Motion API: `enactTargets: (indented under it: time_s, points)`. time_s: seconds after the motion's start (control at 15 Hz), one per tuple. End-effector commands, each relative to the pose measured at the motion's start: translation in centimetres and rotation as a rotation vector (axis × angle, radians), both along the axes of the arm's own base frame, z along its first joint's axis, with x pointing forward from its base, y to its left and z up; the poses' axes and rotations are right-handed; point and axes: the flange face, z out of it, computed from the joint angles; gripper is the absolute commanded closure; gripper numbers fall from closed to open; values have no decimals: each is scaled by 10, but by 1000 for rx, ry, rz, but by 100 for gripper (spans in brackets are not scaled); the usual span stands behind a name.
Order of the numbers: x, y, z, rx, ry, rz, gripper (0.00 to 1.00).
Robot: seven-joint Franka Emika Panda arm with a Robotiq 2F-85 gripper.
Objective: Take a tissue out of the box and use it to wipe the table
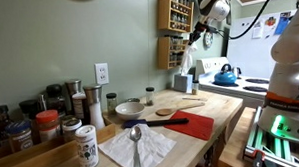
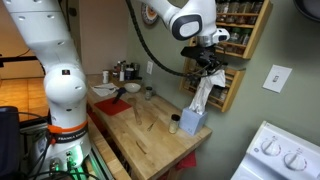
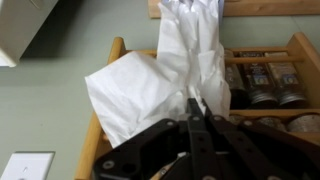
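Note:
My gripper is shut on the white tissue and holds it up in front of the wall. The tissue hangs down in a long strip towards the pale box, which stands on the wooden table near the wall. I cannot tell whether the tissue's lower end is still in the box. In an exterior view the gripper, tissue and box are at the table's far end. In the wrist view the shut fingers pinch the puffy tissue.
A wooden spice rack hangs on the wall right behind the gripper. A blue kettle sits on the white stove. On the table lie a flat napkin with a spoon, a red cloth, a bowl and spice jars.

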Motion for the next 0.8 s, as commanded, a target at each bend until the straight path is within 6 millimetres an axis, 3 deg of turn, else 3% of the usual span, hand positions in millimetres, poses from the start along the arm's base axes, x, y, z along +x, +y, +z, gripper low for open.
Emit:
enactTargets:
  time_s: [0.0,0.73]
  points:
    - [-14,6,19,-32,-15,34,100]
    - [-51,12,97,-127,-193,61,100]
